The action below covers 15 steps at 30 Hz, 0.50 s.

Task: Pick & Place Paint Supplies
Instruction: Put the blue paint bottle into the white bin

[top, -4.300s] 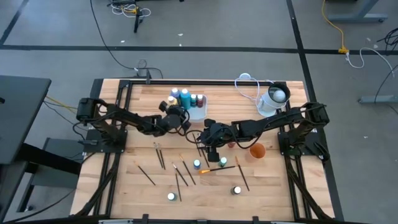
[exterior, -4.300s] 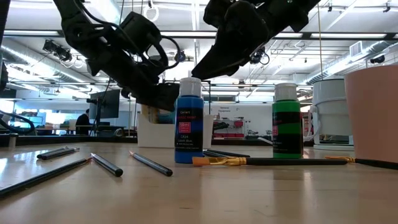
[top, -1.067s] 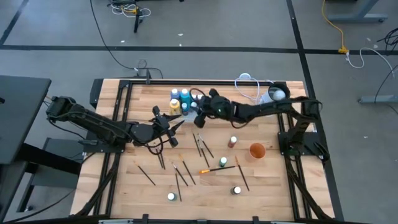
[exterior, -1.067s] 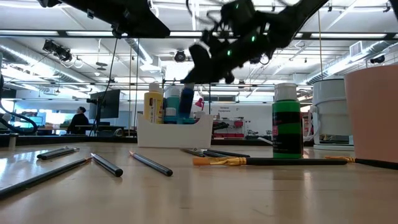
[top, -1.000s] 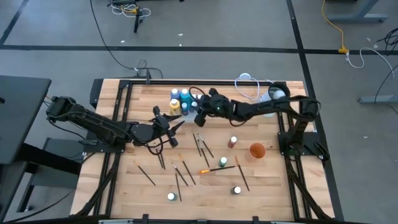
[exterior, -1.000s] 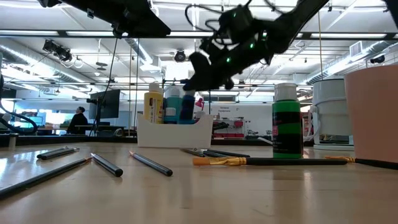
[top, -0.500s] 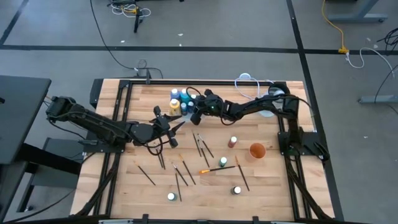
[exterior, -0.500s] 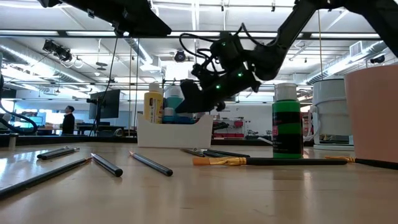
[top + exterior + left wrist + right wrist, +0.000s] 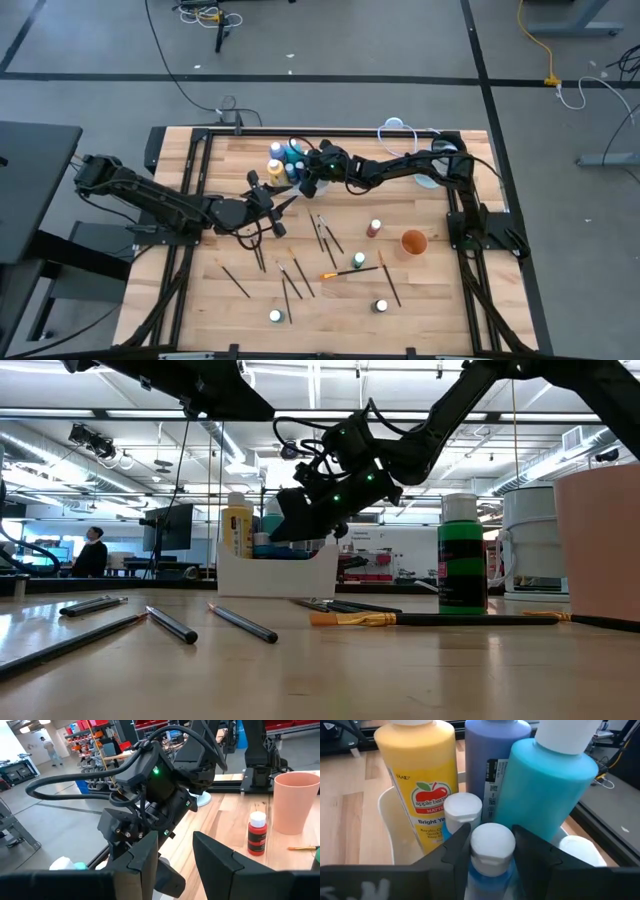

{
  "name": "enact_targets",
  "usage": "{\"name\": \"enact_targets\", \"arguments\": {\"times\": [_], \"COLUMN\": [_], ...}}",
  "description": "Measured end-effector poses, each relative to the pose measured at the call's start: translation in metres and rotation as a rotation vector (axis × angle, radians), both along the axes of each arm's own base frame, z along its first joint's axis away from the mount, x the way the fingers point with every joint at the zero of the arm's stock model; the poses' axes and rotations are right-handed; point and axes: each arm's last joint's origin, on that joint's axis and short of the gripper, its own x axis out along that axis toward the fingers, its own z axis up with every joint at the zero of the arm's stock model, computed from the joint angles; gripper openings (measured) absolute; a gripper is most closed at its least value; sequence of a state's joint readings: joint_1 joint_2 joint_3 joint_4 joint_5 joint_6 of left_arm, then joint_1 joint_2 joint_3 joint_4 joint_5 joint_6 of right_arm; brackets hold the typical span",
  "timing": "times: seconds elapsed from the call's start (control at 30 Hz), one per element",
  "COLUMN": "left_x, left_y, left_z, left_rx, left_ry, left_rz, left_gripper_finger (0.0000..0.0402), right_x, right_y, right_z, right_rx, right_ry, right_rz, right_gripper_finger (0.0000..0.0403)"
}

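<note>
A white tray (image 9: 318, 184) at the table's far middle holds a yellow bottle (image 9: 420, 775), a dark blue one (image 9: 495, 740) and a teal one (image 9: 545, 790), all upright. My right gripper (image 9: 306, 181) reaches into it, shut on a small blue white-capped bottle (image 9: 492, 842). My left gripper (image 9: 278, 200) hangs open and empty just left of the tray. A red bottle (image 9: 375, 228), a green bottle (image 9: 358, 260) and two more bottles (image 9: 381, 306) stand on the wood. An orange-bristled brush (image 9: 340, 272) and several dark brushes (image 9: 290, 280) lie flat. My right gripper pinches the small blue bottle just under its white cap (image 9: 490, 869), one finger on each side. The fingers come slanting down from the table's right. The bottle stands upright, sunk among the other bottles in the tray; its foot is hidden.
An orange cup (image 9: 413, 242) stands right of the red bottle. A white round container (image 9: 440, 160) with a cable sits at the far right, partly under my right arm. Black frame rails (image 9: 200, 150) run along the table's edges. Bare wood lies near the front left corner.
My right gripper has carried the blue bottle toward the table's far side and downward, lowering it from above the tray in among the bottles standing there.
</note>
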<state>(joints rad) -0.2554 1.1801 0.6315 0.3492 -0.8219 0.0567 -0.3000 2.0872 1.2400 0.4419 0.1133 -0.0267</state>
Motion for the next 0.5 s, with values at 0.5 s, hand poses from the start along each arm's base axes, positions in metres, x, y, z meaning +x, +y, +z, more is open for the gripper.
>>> {"name": "enact_targets", "arguments": {"times": [0.5], "left_x": [0.001], "left_y": [-0.002], "left_z": [0.000], "left_rx": [-0.029], "left_ry": [-0.005], "left_rz": [-0.062], "left_gripper_finger": [0.0132], "right_x": [-0.011], "right_y": [0.016], "right_z": [0.039], "right_rx": [0.025], "right_ry": [0.036], "right_rz": [0.074], "right_gripper_finger": [0.0182]}}
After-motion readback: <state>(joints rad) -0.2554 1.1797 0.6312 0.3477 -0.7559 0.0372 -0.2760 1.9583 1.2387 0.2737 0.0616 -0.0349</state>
